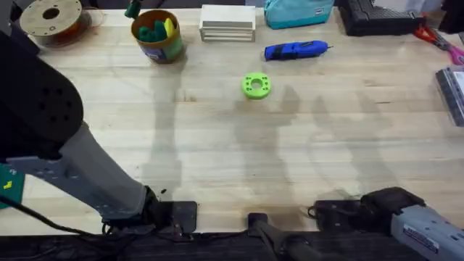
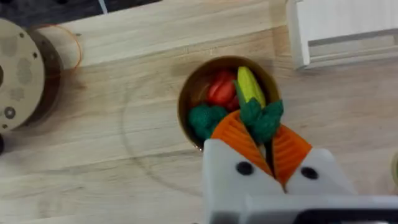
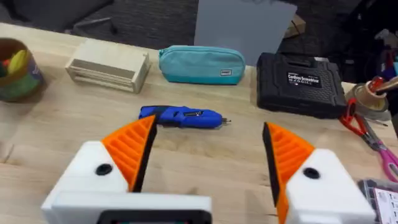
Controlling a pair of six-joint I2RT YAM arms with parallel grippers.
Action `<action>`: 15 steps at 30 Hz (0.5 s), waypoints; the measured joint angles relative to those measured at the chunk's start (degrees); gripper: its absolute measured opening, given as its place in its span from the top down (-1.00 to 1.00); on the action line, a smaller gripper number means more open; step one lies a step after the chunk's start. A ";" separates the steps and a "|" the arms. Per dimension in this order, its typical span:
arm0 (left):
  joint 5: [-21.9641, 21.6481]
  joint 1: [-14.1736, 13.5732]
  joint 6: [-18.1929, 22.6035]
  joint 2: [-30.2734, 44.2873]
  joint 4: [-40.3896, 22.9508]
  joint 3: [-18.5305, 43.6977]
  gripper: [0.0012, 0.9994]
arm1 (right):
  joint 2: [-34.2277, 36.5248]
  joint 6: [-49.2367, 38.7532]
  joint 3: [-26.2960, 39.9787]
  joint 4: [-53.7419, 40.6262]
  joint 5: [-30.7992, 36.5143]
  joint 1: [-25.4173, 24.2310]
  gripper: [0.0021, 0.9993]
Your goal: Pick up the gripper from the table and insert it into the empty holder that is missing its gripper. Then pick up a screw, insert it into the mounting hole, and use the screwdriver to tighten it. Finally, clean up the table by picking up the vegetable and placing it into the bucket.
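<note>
The mustard-yellow bucket (image 1: pixel 163 52) stands at the back left with red, yellow and green toy pieces inside. In the left wrist view my left gripper (image 2: pixel 264 142) is shut on the dark-green vegetable (image 2: pixel 264 118), which hangs right over the bucket (image 2: pixel 182 109) near its rim. My right gripper (image 3: pixel 208 155) is open and holds nothing, low at the front right. The blue screwdriver (image 1: pixel 297 49) lies beyond it on the table, also seen as the screwdriver (image 3: pixel 180 116). Both fingers of each gripper carry orange pads. The screw is out of view.
A lime-green ring (image 1: pixel 255 85) lies mid-table. Along the back edge sit a brown spool (image 1: pixel 51 18), a pale slatted box (image 1: pixel 227 23), a teal pouch (image 1: pixel 297 13) and a black case (image 1: pixel 377 18). My left arm (image 1: pixel 36 109) looms large at the left.
</note>
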 joint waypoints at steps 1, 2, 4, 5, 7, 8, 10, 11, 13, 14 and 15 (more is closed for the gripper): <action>-0.42 0.05 -1.16 0.27 0.20 0.00 0.96 | 0.01 0.00 0.00 -0.02 0.00 0.00 -0.89; -0.63 0.11 -2.22 0.68 0.42 0.00 0.96 | 0.00 0.00 0.00 -0.02 0.00 0.00 -0.89; -1.08 0.21 -3.68 1.91 1.27 0.00 0.96 | 0.02 0.00 0.00 -0.02 0.00 0.00 -0.89; -1.35 0.33 -4.21 2.76 1.96 0.00 0.96 | 0.02 0.00 0.00 -0.02 0.00 0.00 -0.89; -2.29 0.91 -6.08 6.52 4.34 0.00 0.96 | 0.01 0.00 0.00 -0.01 0.00 0.00 -0.89; -2.43 1.15 -6.77 7.45 4.83 0.00 0.96 | 0.02 0.00 0.00 -0.02 0.00 0.00 -0.89; -2.62 1.63 -8.36 9.12 5.31 0.00 0.96 | 0.01 0.00 0.00 -0.02 0.00 0.00 -0.89; -2.69 1.91 -9.11 9.82 5.31 0.00 0.96 | 0.02 0.00 0.00 0.00 0.00 0.00 -0.89; -2.78 2.30 -10.41 10.91 5.34 0.00 0.94 | 0.02 0.00 0.00 -0.02 0.00 0.00 -0.89; -2.85 2.38 -10.86 11.23 5.33 0.00 0.93 | 0.02 0.00 0.00 -0.02 0.00 0.00 -0.89; -2.87 2.48 -11.22 11.44 5.18 0.00 0.88 | 0.02 0.00 0.00 -0.02 0.00 0.00 -0.89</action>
